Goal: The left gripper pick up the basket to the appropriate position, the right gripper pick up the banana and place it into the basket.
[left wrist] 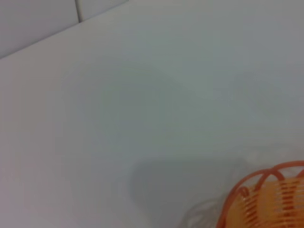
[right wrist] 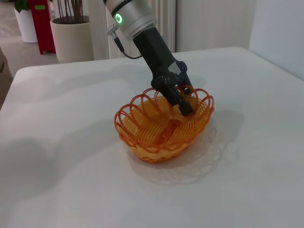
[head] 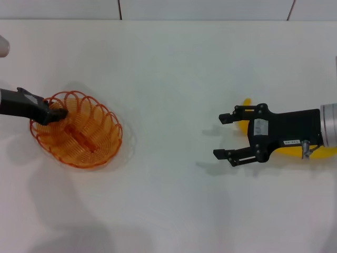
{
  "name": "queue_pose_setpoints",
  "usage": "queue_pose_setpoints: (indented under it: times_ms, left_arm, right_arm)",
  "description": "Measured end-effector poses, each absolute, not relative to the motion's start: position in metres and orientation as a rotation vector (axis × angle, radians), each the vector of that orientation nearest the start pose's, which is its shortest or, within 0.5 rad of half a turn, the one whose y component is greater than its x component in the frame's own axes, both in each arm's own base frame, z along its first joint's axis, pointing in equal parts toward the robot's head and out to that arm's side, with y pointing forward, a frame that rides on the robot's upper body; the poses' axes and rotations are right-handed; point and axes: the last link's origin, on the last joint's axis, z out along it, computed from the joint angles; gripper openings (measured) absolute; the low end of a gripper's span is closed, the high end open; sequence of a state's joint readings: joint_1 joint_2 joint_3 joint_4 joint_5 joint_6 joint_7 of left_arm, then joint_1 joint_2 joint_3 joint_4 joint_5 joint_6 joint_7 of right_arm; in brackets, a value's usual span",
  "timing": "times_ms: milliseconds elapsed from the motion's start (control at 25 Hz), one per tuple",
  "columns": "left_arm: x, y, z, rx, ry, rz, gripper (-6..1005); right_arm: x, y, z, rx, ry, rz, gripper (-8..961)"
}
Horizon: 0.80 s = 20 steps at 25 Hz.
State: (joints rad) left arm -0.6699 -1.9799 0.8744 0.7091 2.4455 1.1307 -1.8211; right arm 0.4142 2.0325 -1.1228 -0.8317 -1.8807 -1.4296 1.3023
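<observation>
On the white table (head: 174,79), the black left gripper (right wrist: 183,102) closes on the orange wire basket's (head: 79,132) left-edge rim, while the black right gripper (head: 225,136) gapes wide above the yellow banana (head: 295,150).

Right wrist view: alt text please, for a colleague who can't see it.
The left hand closes on the rim of the orange wire basket, which rests on the white table. The basket is empty; potted plants stand on the floor behind.

Orange looped-wire basket (head: 76,129), yellow banana (head: 295,150), my black end effectors, white table (head: 174,79).
</observation>
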Motion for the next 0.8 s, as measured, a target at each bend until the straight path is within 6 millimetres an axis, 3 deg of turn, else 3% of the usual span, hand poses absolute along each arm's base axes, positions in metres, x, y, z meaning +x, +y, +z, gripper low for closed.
queue_pose_setpoints:
  times_ms: [800]
  left_arm:
    - [-0.283, 0.406, 0.044, -2.473, -0.713, 0.114, 179]
  right_arm:
    - [0.268, 0.321, -0.015, -2.863, 0.301, 0.368, 862]
